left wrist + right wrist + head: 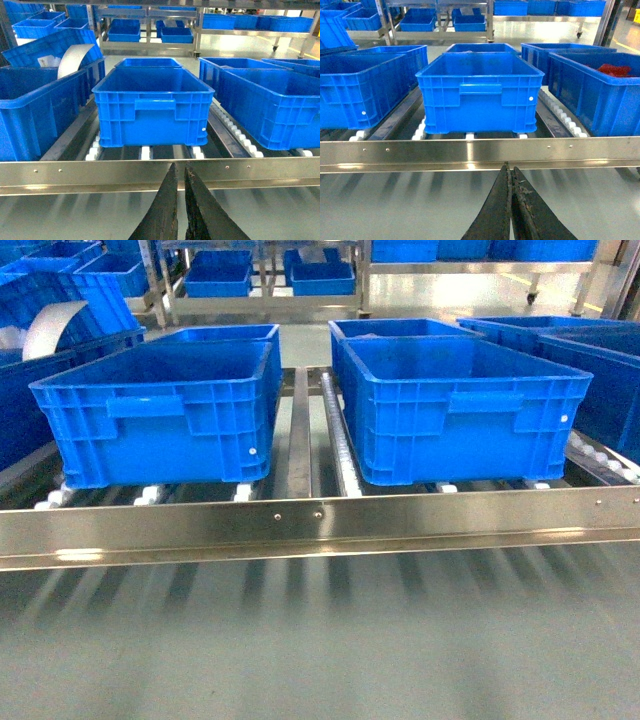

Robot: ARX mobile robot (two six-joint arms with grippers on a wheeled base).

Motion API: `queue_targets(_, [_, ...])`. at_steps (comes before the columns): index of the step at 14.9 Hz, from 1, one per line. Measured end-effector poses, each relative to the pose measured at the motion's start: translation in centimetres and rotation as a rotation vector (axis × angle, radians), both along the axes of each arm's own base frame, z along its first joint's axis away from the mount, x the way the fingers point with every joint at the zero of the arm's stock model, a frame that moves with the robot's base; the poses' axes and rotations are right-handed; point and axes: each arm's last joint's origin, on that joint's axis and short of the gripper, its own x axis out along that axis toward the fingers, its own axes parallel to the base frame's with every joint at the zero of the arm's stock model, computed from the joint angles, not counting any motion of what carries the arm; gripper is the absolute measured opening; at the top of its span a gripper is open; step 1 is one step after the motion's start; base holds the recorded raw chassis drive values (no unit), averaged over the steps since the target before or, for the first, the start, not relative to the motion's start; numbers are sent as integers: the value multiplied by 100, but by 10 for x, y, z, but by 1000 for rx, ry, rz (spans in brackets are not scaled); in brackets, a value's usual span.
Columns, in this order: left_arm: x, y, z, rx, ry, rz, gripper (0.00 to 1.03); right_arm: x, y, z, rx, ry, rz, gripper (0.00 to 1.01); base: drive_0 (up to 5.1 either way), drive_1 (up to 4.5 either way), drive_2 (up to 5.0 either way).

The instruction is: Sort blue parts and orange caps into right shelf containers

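Observation:
Two blue open-topped containers stand side by side on the roller shelf, one on the left (160, 430) and one on the right (460, 425). From the head view both look empty inside. The left one (152, 115) faces my left gripper (180, 167), which hangs before the shelf's steel rail, shut with only a thin slit and nothing held. My right gripper (510, 167) is shut and empty in front of the right one (480, 105). Neither gripper shows in the head view. No orange caps or blue parts are in view.
A steel front rail (320, 520) runs across the shelf edge, with white rollers (345, 455) behind it. More blue crates stand on both sides and behind; a right one holds red items (615, 70). A white curved sheet (75, 57) lies in a left crate.

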Motion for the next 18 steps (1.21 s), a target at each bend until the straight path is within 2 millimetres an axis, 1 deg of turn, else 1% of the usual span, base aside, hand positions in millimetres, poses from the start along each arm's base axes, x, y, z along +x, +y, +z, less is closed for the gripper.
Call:
queue_targets(1, [-4,0,-2,0,2,2,2,-7,-3,1,1,-9,-1,2,-3,-417,410])
queue_targets(2, [-7,0,-7,0,-23,3,2,-11,-5,6,4,-36,7,2,-3,-417,410])
queue_targets(3, [-10,0,-10,0,3,2,2,-15,-14,7,5,-36,3,2,-3,-417,410])
queue_targets(4, [-12,0,-9,0,0,3,2,-19,-16,5,4,-27,-16,2,-3,-417,410])
queue_targets(5, [-17,0,-6,0,-21,2,2,-25,-15,6,5,-33,3,2,-3,-417,410])
queue_targets(9, [-25,0,-5,0,-22,2,2,-36,-15,11,5,-48,3,2,-3,-417,410])
queue_targets(17, [-36,0,-6,0,-19,2,2,-52,-15,13,5,-55,3,2,0,0,0])
queue_targets(18, [-43,0,-12,0,34,-1,2,-54,-15,12,5,-56,3,2,0,0,0])
